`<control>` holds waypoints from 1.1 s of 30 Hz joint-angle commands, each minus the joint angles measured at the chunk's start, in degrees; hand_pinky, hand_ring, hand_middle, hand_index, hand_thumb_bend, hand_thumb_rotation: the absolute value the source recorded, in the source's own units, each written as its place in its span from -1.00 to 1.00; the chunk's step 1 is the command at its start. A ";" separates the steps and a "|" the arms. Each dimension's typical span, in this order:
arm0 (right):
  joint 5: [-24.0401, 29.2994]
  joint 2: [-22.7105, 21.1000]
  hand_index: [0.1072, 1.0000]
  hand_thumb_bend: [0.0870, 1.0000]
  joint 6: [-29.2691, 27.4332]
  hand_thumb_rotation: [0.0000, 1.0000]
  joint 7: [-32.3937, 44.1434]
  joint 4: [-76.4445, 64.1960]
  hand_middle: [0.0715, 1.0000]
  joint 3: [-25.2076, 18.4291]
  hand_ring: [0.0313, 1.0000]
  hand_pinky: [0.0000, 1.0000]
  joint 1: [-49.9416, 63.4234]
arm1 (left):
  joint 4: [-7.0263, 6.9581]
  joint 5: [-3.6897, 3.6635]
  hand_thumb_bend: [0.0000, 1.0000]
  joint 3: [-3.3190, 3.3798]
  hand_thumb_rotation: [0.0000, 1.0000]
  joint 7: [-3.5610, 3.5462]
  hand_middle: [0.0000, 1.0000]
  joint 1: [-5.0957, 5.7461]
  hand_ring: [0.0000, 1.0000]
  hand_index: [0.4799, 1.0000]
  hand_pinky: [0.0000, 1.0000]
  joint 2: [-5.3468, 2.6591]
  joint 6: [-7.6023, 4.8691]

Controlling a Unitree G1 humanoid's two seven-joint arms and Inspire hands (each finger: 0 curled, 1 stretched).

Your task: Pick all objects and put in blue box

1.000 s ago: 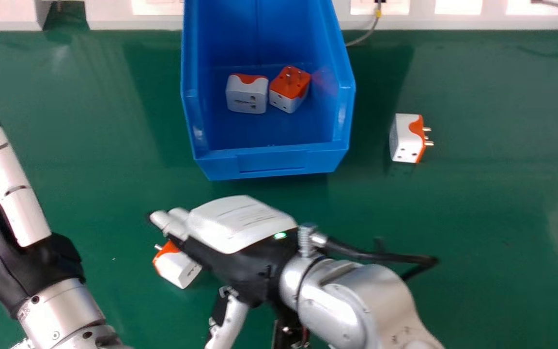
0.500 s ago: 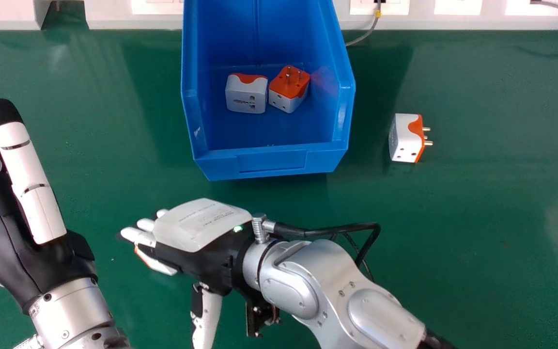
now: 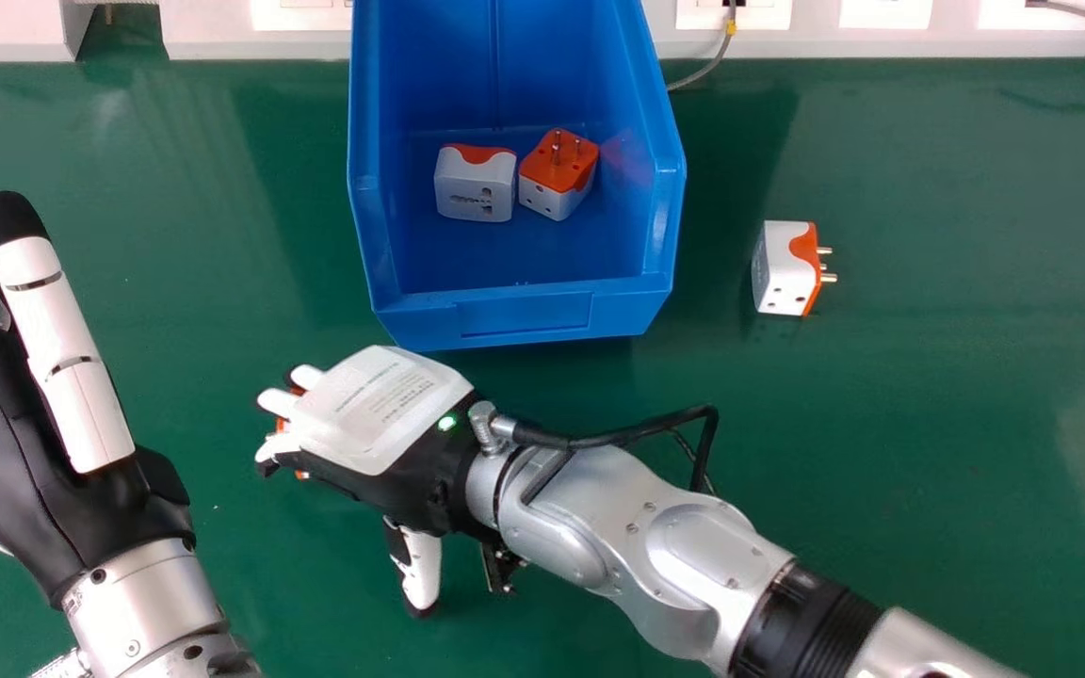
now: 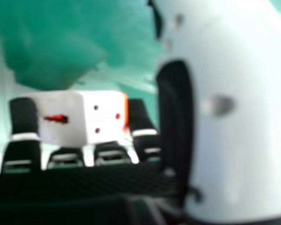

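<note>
"Two plugs in the blue box (image 3: 524, 320)?"

"Confirmed. Left one (image 3: 475, 184) white side up front, right one (image 3: 558, 179) orange face and pins up. Near neighbours, both between the side walls. Blue floor shows from them to the front wall, so there's room on the near side."

"Your right hand (image 3: 382, 405)?"

"Back up, just near the box's front left corner. My fingers (image 4: 143, 131) are open over a third plug (image 4: 63, 117), one finger at each end, others along it. Orange end faces my thumb (image 3: 420, 565), which stands well apart from the fingers. Can't tell if the plug touches the table (image 3: 929, 424)."

"Left hand?"

"My left hand (image 3: 62, 348) is at the view's left side, white finger straight. A strip of green table runs between it and the box's left wall, and a narrower gap sits between it and my right fingertips."

"Anything outside?"

"Fourth plug (image 3: 785, 268) on the table, right of the box, well apart from the right wall. Pins point right. Wide green stretch from there to the view's right edge. Grey cable (image 3: 717, 63) comes down beside the box's right wall, farther back. White trunking (image 3: 260, 45) runs along the table's far edge."
</note>
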 commanded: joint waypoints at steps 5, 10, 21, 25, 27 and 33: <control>0.86 2.23 0.40 0.56 -3.91 -0.99 -10.63 7.53 0.78 -0.22 0.70 0.23 1.08 | -1.11 0.75 0.16 -0.18 0.71 0.77 0.97 -1.59 1.00 0.84 0.99 -5.02 -0.12; 3.83 2.80 0.20 0.24 -6.95 -1.00 -15.20 9.92 0.38 -2.41 0.27 -0.07 1.21 | -0.57 0.12 0.15 -0.15 0.70 0.97 0.96 -2.30 0.99 0.82 0.98 -5.06 -0.24; 6.17 2.49 -0.04 -0.10 -10.81 -1.00 -16.77 8.69 -0.02 -3.85 -0.12 -0.38 1.55 | -0.44 0.27 0.14 -0.67 0.69 1.11 0.95 -2.08 0.99 0.81 0.97 -4.89 -0.77; 6.30 2.40 -0.07 -0.11 -10.72 -1.00 -15.40 7.46 -0.01 -4.17 -0.13 -0.38 1.65 | -0.44 -0.17 0.13 -0.75 0.69 0.85 0.96 -1.85 0.99 0.81 0.96 -4.81 -1.02; 6.19 2.31 -0.05 -0.11 -10.91 -1.00 -15.61 7.11 -0.02 -4.30 -0.14 -0.38 1.71 | -0.50 0.00 0.12 -0.78 0.69 0.89 0.96 -1.78 0.99 0.80 0.95 -4.81 -0.98; 6.41 2.49 -0.03 -0.11 -12.79 -1.00 -19.03 7.15 -0.03 -5.23 -0.15 -0.40 2.12 | -0.40 0.44 0.13 -0.79 0.69 0.82 0.96 -1.41 0.98 0.79 0.94 -4.59 -1.13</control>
